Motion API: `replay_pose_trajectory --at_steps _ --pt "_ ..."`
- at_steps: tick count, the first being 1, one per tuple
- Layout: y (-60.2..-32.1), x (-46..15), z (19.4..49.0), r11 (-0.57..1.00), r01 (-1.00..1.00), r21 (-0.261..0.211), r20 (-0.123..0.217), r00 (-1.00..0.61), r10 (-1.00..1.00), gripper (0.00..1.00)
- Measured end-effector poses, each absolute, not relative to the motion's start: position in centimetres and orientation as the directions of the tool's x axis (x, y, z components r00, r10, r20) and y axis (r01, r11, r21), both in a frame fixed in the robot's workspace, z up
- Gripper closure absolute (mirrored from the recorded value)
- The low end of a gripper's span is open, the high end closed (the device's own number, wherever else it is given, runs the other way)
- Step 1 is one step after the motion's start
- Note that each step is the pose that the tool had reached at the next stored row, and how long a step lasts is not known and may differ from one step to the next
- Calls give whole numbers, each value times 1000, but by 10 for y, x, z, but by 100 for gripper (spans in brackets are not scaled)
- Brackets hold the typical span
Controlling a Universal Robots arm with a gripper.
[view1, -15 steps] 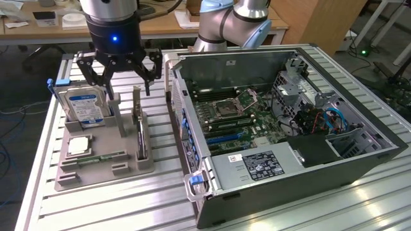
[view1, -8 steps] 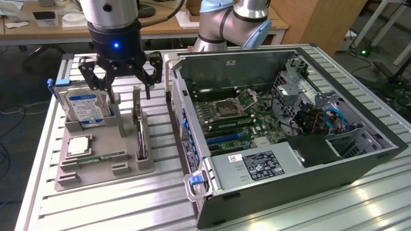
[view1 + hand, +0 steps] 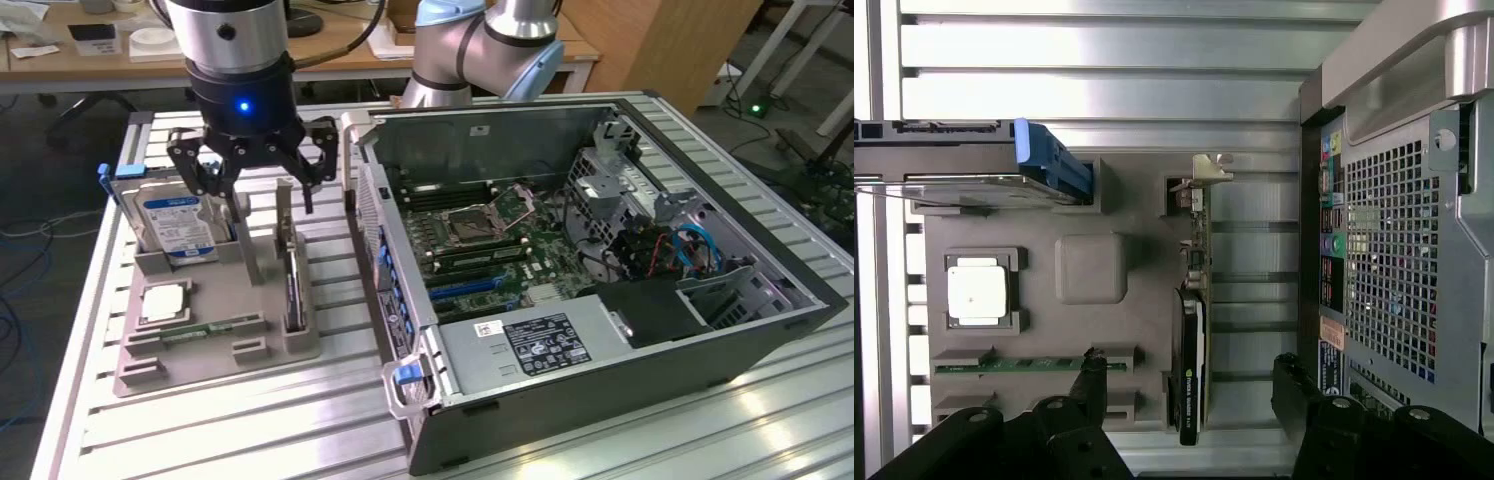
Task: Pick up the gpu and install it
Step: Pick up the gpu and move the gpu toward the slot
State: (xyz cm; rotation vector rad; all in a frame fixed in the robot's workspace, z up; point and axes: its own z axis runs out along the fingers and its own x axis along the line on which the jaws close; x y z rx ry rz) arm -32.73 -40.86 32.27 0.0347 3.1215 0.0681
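Gpu, that thin dark rectangular circuit card with the silver metal end bracket, stands on edge in a slot of the grey plastic parts tray on the ribbed aluminium worktop. Black pincer hovers just above it, jaws spread wide, grasping nothing, one finger either side. Open black computer case sits just beside the tray.

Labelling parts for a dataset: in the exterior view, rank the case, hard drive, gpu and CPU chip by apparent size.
1. Case, by far.
2. Hard drive.
3. gpu, seen edge-on as a thin strip; about as long as the drive, so unsure.
4. CPU chip.
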Motion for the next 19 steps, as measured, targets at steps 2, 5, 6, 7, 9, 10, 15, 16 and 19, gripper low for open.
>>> replay_pose_trajectory --at_steps 2,5,6,7,9,10,15,16,19 --pt "-409 -327 320 999 22 44 -19 -1000 23 24" --pt "-409 -327 317 999 22 44 -19 -1000 23 24" --pt "-409 -327 315 999 22 44 -19 -1000 23 24" --pt "-409 -327 314 999 22 44 -19 -1000 23 24" --pt "-409 -327 312 999 22 44 -19 -1000 23 24" --pt "-409 -327 310 999 22 44 -19 -1000 23 24" --pt "-409 -327 305 999 22 44 -19 -1000 23 24" --pt "-409 -327 304 999 22 44 -19 -1000 23 24" --pt "-409 -327 300 999 22 44 -19 -1000 23 24"
